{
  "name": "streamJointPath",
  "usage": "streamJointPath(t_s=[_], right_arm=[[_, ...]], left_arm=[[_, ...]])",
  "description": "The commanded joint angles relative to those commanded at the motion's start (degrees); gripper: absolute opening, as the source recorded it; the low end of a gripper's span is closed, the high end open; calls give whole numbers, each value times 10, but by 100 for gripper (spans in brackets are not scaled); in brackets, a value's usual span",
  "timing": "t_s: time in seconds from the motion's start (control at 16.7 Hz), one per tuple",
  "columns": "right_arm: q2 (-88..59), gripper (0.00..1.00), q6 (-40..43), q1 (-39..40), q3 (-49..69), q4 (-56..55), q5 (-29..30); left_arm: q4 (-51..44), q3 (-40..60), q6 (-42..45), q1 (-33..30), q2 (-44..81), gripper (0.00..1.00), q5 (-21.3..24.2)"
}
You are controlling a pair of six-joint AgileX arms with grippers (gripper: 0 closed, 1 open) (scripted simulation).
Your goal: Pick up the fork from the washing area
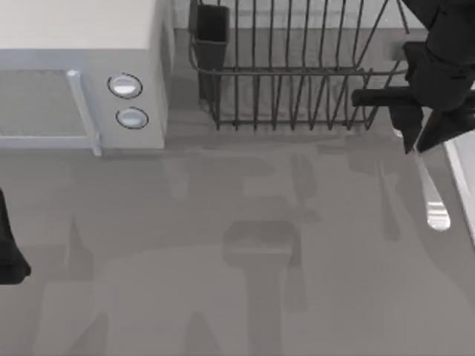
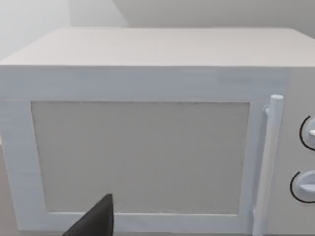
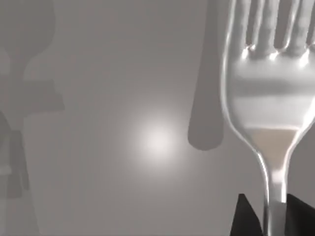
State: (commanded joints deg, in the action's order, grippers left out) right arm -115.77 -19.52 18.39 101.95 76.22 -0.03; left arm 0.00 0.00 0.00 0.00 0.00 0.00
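Note:
My right gripper (image 1: 415, 144) is at the top view's far right, just in front of the dish rack, and is shut on the fork (image 1: 432, 199). The slim shiny fork slants away from the fingers, its rounded end toward the table's front. In the right wrist view the fork (image 3: 268, 98) is clamped between two dark fingertips of the right gripper (image 3: 273, 221). It is held above the grey surface, with its shadow lying apart from it. The washing area's light raised rim (image 1: 462, 182) runs along the right edge beside the fork. My left gripper (image 1: 9, 256) is parked at the left edge.
A white microwave (image 1: 82, 74) stands at the back left and faces the left wrist camera (image 2: 147, 147). The dark wire dish rack (image 1: 297, 74) sits at the back right, with a dark cup (image 1: 211, 33) in its left corner. Grey worktop (image 1: 223, 282) spreads across the middle and front.

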Motion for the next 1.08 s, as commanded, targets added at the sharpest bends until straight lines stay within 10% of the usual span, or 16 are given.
streamJointPath(t_s=[0.66,1.08], right_arm=[[-17,0,-2,3,-155,-173,1],[-17,53,-2,3,-155,-173,1]], left_arm=[[0,0,0,0,0,100,0],[0,0,0,0,0,100,0]])
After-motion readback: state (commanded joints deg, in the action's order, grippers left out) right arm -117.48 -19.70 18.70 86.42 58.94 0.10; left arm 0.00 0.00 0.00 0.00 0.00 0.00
